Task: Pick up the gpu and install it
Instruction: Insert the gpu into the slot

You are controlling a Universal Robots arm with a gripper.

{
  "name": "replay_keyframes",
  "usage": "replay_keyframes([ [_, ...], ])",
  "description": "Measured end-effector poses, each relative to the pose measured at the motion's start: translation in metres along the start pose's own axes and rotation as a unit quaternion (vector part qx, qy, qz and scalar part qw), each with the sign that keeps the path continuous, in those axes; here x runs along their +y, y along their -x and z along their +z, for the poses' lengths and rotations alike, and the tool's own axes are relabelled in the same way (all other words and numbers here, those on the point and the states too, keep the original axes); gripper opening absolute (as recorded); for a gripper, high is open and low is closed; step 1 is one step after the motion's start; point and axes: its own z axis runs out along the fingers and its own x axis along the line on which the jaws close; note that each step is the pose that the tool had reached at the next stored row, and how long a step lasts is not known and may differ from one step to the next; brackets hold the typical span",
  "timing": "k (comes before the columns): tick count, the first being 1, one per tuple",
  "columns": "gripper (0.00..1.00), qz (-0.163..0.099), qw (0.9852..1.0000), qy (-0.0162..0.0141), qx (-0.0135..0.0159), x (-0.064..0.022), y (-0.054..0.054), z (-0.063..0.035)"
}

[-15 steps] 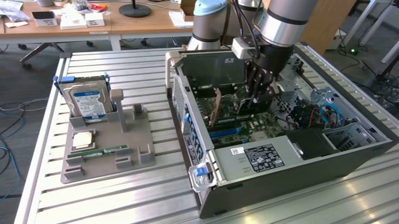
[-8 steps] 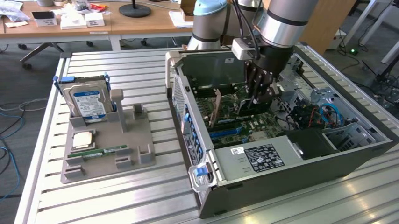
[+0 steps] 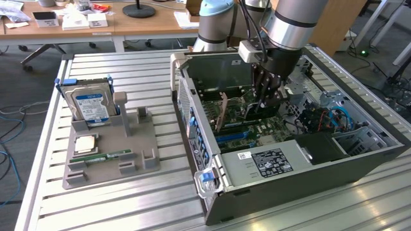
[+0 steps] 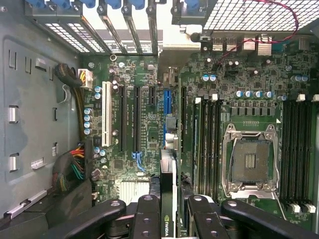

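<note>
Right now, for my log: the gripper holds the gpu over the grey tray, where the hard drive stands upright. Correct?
No. The exterior view shows the gripper holding the gpu inside the open computer case, over the motherboard, not over the grey tray. The hard drive does stand upright on that tray.

Look: the gpu (image 4: pixel 167 196) is a thin dark card seen edge-on, with an NVIDIA mark on its near edge.
Hold: pinched between the fingers of the gripper (image 3: pixel 266 102).
Pose: upright on edge.
Place: inside the open computer case (image 3: pixel 308 183), above the motherboard (image 4: pixel 149 129), in line with the blue slot (image 4: pixel 167 102); whether it is seated cannot be told.
</note>
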Motion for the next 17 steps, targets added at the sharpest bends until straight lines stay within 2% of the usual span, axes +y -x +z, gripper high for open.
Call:
replay_keyframes([
  [10, 0.26, 0.000, 1.0000, 0.0000, -0.0001, 0.0000, 0.0000, 0.0002],
  [17, 0.26, 0.000, 1.0000, -0.0004, 0.0001, 0.0001, 0.0001, 0.0065],
])
